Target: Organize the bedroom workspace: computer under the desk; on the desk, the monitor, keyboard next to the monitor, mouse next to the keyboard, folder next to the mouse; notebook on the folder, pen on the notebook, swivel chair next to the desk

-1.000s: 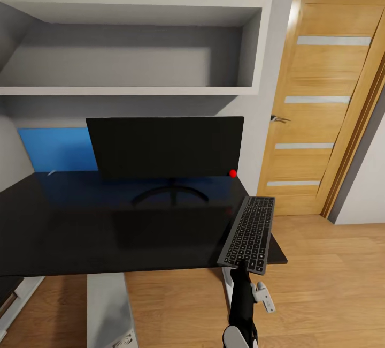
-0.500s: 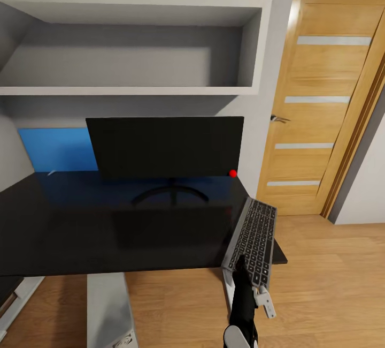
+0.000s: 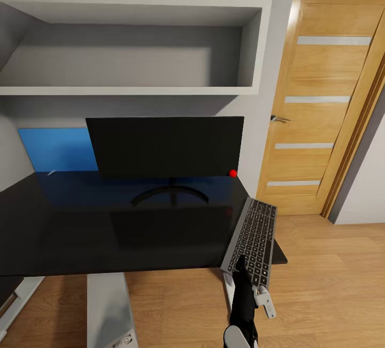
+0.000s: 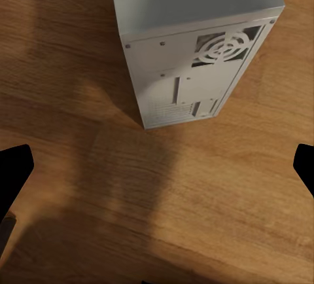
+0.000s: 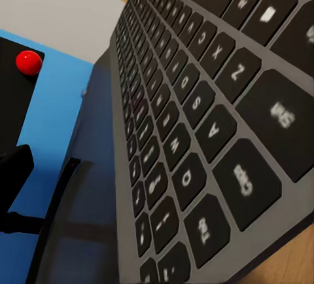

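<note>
Head view: right claw (image 3: 247, 269) is open at the keyboard's (image 3: 252, 240) near end at the table's (image 3: 107, 230) right edge, its long axis pointing away.

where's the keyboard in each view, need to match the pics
Head view: keyboard lies at the desk's right end, lower right of centre, tilted, its near end at the right pincer.
Right wrist view: keyboard close up, running from the top to the lower right.
Left wrist view: not in it; the computer stands on the wood floor.
Shared landmark: the monitor's red dot.
</note>
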{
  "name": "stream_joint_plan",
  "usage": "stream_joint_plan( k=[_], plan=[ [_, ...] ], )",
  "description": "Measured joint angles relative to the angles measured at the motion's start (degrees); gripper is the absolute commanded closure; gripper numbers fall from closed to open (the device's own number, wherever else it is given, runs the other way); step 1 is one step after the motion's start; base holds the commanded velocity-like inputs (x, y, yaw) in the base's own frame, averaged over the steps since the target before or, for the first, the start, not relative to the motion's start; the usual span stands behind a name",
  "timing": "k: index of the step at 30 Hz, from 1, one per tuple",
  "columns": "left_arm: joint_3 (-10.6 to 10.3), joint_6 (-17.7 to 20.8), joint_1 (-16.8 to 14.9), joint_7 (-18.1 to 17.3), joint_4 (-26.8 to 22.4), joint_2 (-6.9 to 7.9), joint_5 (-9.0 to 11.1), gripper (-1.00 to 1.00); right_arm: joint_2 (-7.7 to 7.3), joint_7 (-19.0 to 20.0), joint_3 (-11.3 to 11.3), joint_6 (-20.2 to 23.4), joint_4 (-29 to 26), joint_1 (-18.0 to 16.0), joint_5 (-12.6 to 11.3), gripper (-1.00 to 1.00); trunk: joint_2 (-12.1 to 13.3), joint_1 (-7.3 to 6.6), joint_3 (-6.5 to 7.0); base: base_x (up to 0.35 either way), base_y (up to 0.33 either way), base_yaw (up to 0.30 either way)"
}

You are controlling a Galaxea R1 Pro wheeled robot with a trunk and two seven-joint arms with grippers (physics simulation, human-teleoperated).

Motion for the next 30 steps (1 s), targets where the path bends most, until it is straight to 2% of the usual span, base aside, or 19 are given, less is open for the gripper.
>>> stream_joint_plan(
  k=[18,30],
  plan=[
    [-0.01,0.00,0.02,0.07,0.08,-0.02,0.00,-1.00,0.21,-0.15,0.35,0.37,1.31,0.00,-0.61,-1.00,0.00,0.00,0.00,0.000,0.000,0.000],
    [-0.09,0.01,0.00,-0.03,0.09,-0.08,-0.07,-1.00,-0.65,-0.15,0.06,0.22,3.14,0.00,-0.61,-1.00,0.00,0.00,0.00,0.000,0.000,0.000]
  ],
)
